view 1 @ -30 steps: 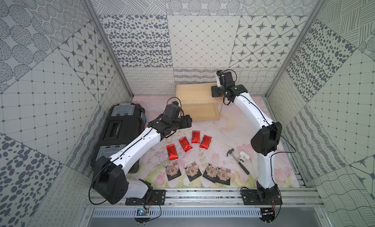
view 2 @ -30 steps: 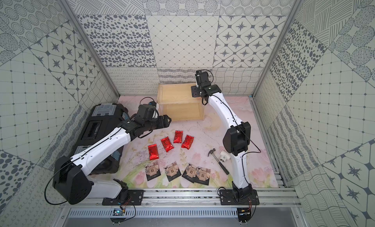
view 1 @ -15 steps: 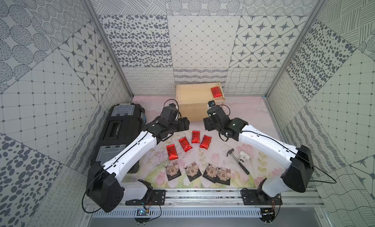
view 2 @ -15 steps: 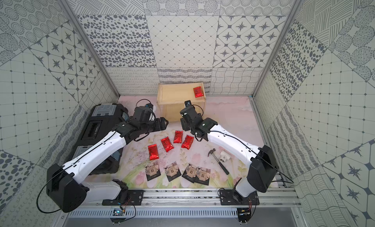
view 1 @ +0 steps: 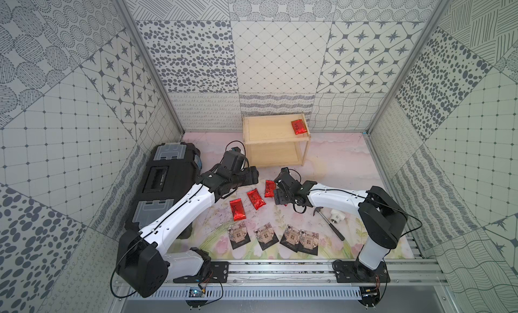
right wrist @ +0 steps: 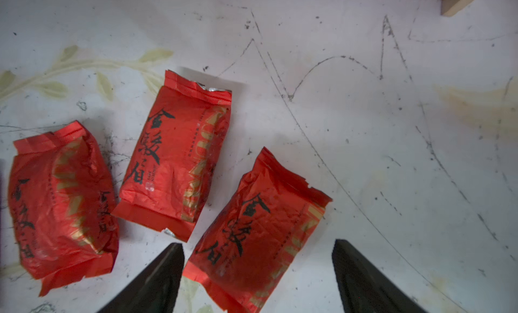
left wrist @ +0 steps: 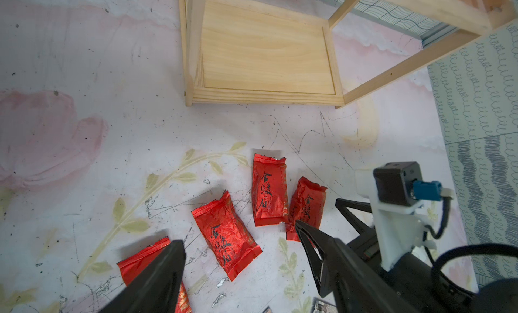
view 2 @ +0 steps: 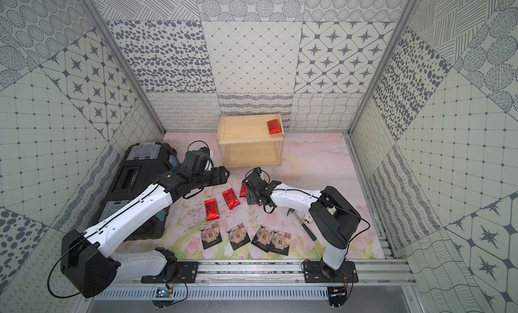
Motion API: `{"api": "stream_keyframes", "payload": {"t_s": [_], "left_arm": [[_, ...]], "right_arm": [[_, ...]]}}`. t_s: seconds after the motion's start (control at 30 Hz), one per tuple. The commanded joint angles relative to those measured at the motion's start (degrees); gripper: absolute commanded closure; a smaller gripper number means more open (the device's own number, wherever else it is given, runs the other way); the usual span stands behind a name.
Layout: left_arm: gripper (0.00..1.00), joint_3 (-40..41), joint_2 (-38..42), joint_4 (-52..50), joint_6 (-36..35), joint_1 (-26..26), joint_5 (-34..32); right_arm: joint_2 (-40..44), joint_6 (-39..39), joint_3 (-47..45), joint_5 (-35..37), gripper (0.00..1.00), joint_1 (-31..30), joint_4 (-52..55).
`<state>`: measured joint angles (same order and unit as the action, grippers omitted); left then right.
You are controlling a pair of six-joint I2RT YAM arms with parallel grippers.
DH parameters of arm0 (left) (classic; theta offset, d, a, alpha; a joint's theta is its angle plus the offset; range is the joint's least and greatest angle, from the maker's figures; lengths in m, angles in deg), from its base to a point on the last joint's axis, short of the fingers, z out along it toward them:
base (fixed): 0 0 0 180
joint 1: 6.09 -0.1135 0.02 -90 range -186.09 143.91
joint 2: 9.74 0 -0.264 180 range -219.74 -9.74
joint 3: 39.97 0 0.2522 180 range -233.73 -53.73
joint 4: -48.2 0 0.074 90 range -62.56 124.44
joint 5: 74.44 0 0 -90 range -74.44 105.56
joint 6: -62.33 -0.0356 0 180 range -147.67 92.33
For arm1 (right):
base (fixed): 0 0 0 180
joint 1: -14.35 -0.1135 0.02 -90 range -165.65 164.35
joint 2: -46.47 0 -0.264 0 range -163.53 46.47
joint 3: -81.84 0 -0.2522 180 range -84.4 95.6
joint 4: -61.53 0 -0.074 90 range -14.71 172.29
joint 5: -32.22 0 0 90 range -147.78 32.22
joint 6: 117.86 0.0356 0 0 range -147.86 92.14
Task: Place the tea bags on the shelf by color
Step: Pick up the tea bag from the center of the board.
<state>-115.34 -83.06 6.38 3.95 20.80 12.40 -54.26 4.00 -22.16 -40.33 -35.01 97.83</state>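
Caught the right hand spread wide over a red tea bag on the surface, gripping nothing. Same for the left hand: open, empty. Found one red packet atop the shelf, dark sachets up front.

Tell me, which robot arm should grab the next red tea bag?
Probably the right. The right gripper is open, and a red packet lies between its fingers, looking close. The left gripper is open too, but looks farther from any packet.
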Motion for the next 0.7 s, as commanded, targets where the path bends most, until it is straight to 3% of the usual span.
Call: {"api": "stream_keyframes", "payload": {"t_s": [0.0,0.67], "left_arm": [[0.17,0.9,0.1,0.6,0.7,0.2,-0.1],[0.17,0.6,-1.1,1.2,0.8,0.2,0.6]], "right_arm": [[-1.7,1.9,0.4,-1.3,0.11,0.9,-3.1],[3.5,-1.3,-5.8,-3.7,0.19,4.1,-3.3]]}}
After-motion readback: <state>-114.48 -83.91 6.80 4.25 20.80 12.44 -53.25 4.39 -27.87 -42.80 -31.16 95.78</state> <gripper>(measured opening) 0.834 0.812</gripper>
